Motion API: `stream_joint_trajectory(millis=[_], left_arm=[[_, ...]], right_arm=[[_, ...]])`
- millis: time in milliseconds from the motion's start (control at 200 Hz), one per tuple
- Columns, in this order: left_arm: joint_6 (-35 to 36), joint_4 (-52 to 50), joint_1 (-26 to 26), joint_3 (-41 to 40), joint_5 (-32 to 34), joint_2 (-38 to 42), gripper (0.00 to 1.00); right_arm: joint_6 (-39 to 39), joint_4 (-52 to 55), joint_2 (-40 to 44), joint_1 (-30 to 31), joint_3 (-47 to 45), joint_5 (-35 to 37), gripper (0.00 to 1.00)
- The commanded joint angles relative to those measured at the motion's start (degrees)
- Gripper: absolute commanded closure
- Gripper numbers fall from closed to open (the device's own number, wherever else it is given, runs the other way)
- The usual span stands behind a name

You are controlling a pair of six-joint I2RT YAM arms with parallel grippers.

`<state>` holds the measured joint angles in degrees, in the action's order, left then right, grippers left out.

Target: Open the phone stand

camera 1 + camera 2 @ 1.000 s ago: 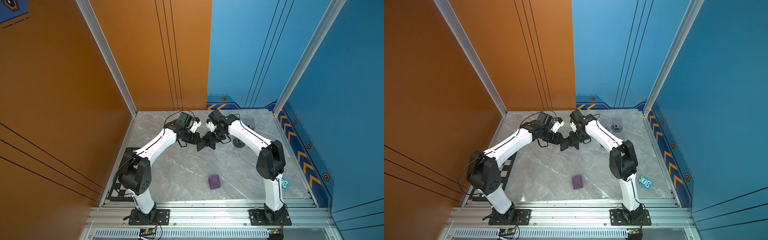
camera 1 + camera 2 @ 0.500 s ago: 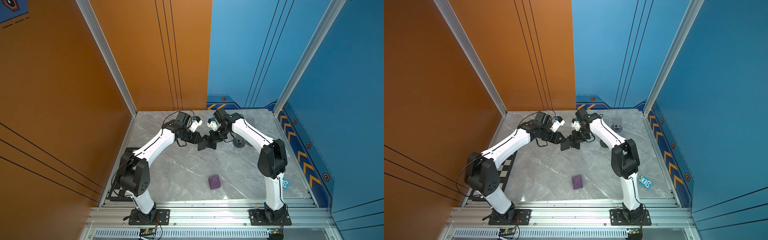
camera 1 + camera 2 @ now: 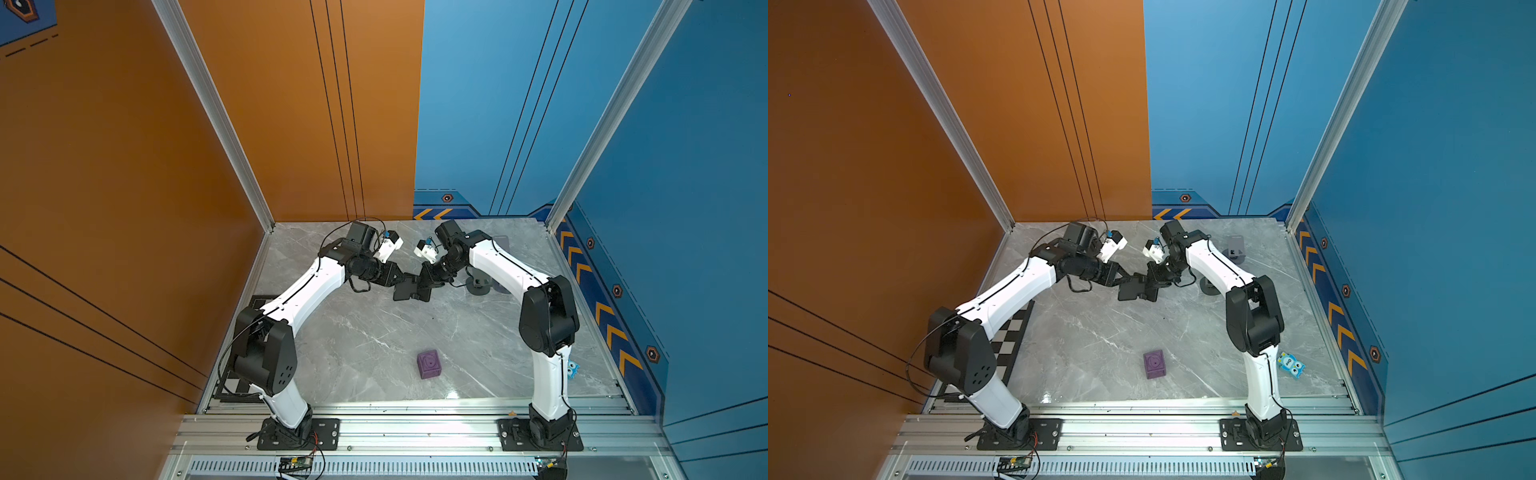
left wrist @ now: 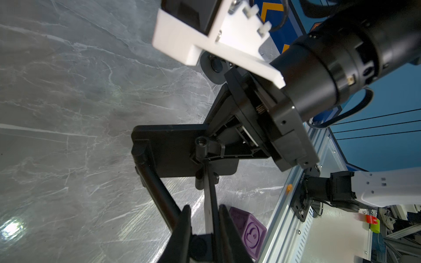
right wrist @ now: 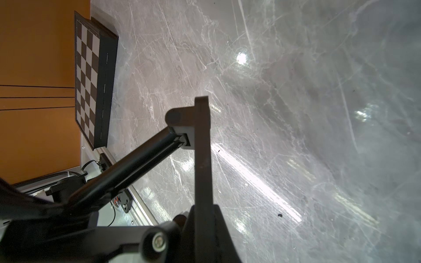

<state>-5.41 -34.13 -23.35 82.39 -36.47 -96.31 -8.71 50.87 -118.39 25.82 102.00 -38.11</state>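
Unfolding seems underway: the left gripper [image 4: 204, 208] is pinching the phone stand's [image 3: 411, 286] thin base [image 4: 210, 193], the right gripper [image 5: 202, 216] is clamping its plate [image 5: 202, 159] (between the arms, toward the table's [image 3: 374, 345] back). Next, the move is probably calling for spreading them wider.

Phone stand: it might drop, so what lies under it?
Only bare marble table shows below and around the phone stand; the purple cube lies well apart. The patch straight beneath its plate is hidden by the plate.

No words legible. Orange chevrons [image 3: 424, 214] on wall trim [image 3: 461, 205] beyond left claw [image 3: 402, 279]; purple cube [image 3: 429, 364] bore embossed circled mark.
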Motion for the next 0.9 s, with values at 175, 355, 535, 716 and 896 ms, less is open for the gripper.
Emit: stream_joint_trajectory(millis=[175,355,535,716,896], left_arm=[[-2.0,-2.1,-4.1,6.2,-23.7,3.6,1.00],[-3.0,-2.0,-5.9,10.8,-24.7,1.5,1.00],[-3.7,-2.0,-7.7,14.0,-25.7,0.0,1.00],[-4.3,-2.1,-9.0,15.3,-26.2,-0.3,1.00],[-4.6,-2.0,-9.1,16.4,-27.6,-0.1,1.00]], right_arm=[[-4.7,-8.8,-2.9,-3.9,-2.4,6.0,0.96],[-5.8,-10.2,-3.4,-3.8,-2.3,3.1,0.96],[-6.8,-11.5,-3.7,-3.7,-2.3,0.9,0.95],[-7.5,-12.6,-4.4,-3.8,-2.3,-0.8,0.95],[-8.2,-13.5,-5.0,-4.0,-2.5,-2.3,0.95]])
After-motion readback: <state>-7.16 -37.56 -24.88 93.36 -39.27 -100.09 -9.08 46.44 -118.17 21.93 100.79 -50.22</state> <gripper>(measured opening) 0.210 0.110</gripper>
